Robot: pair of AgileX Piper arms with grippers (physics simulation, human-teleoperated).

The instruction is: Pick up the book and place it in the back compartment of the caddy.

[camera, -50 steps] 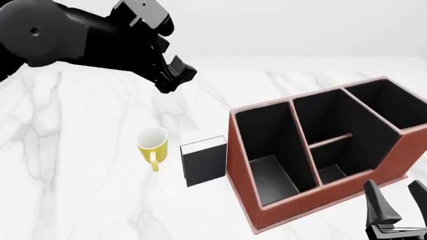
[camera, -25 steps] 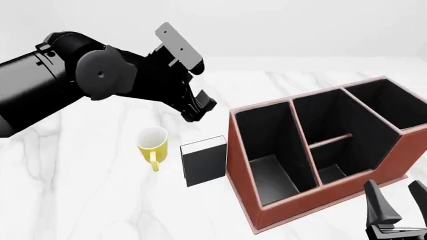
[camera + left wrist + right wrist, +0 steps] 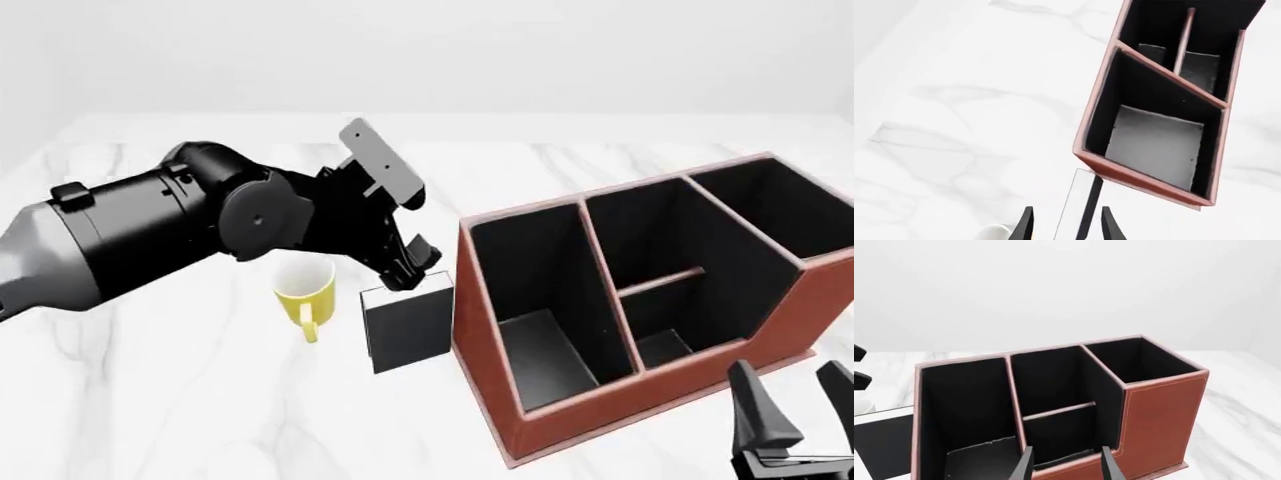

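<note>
left pincer (image 3: 407, 268) has swept down from high over the desk (image 3: 160, 400) and now straddles the upright book (image 3: 407, 325), jaws apart (not yet clamped), beside the caddy (image 3: 641, 300); grasp looks next.

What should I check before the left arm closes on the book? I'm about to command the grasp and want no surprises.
1. Left gripper open: ok, fingers spread.
2. Fingers straddle the book: ok in the left wrist view, one on each side of its top edge.
3. Book upright: ok, standing between yellow mug and caddy.
4. Clearance from the mug: cannot tell, it sits close beside the near finger.
5. Back compartment unobstructed: ok, nothing visible inside.
6. Right gripper out of the way: ok, open at the caddy's near corner.
</note>
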